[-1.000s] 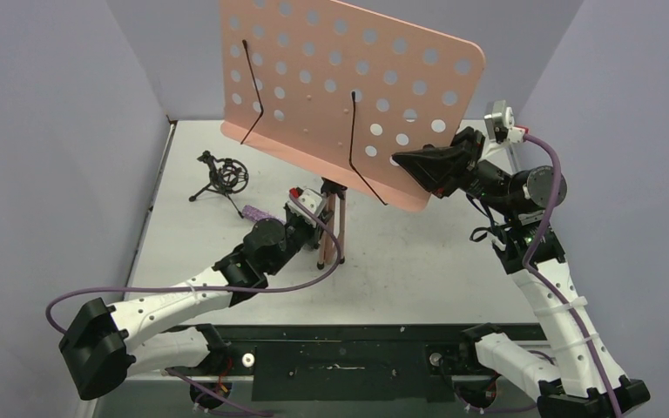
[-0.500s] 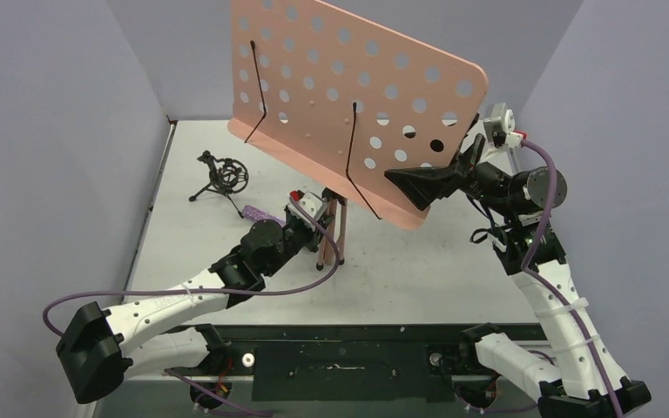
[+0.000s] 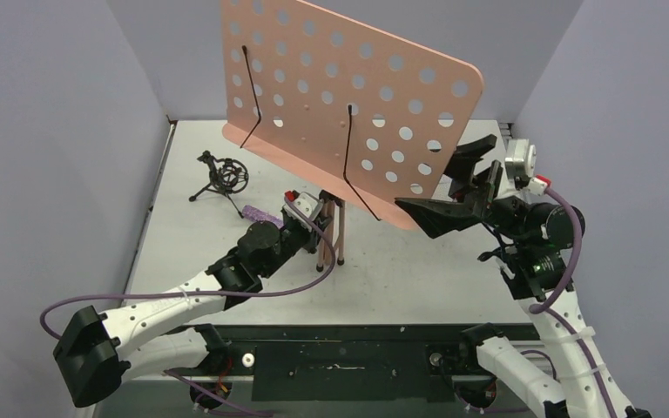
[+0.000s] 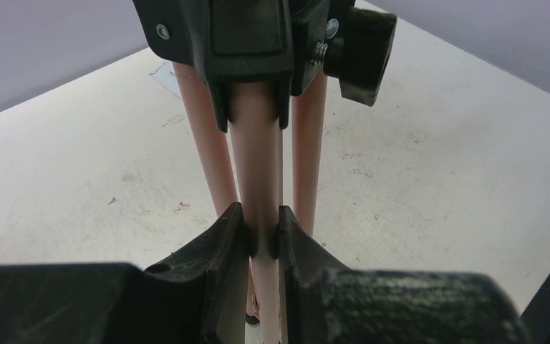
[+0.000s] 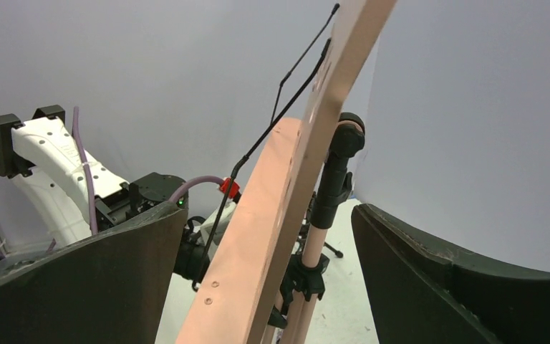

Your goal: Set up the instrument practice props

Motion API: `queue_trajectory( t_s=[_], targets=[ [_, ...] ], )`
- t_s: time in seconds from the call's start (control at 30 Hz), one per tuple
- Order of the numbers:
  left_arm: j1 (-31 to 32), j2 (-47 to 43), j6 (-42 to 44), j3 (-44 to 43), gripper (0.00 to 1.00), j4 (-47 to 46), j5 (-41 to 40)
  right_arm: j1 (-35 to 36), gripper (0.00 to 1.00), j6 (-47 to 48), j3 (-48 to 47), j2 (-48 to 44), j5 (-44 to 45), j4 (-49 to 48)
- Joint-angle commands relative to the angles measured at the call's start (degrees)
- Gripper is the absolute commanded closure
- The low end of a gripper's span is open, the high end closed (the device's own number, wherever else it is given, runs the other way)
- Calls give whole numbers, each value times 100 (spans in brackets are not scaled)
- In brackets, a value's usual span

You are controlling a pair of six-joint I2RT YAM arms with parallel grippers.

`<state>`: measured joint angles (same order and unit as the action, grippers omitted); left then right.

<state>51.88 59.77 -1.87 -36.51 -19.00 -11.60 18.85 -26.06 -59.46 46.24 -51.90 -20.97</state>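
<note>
Left tool clamps one leg of pink tripod music stand | right tool, jaws wide, straddles lower right edge of perforated pink desk.

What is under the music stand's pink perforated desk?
Its pink legs, one clamped by the left gripper, folded together below a black collar. The desk covers the table behind it, so anything lying there cannot be seen.

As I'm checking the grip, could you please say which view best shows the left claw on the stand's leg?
Left wrist: the left claw clearly pinches the leg. Top external shows it small; right wrist hides the contact.
</note>
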Motion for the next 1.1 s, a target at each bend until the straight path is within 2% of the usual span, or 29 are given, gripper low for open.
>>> queue_trajectory(
  t_s=[0.0,0.37,0.6,0.9,1.07],
  targets=[
    [-99,-258,-215,-22,100,-185,-50,59,10,243,177,-345,-41,-382],
    [-109,-241,-217,45,100,-165,-7,62,10,351,1376,-1171,289,14],
    [-108,-275,-224,98,100,-241,76,62,10,483,2094,-1651,920,311],
    [-110,-366,-244,148,100,-301,200,69,10,351,3034,-1597,1156,-146],
    [-115,-387,-235,209,100,-377,365,67,10,330,3560,-988,1296,-828]
  ],
)
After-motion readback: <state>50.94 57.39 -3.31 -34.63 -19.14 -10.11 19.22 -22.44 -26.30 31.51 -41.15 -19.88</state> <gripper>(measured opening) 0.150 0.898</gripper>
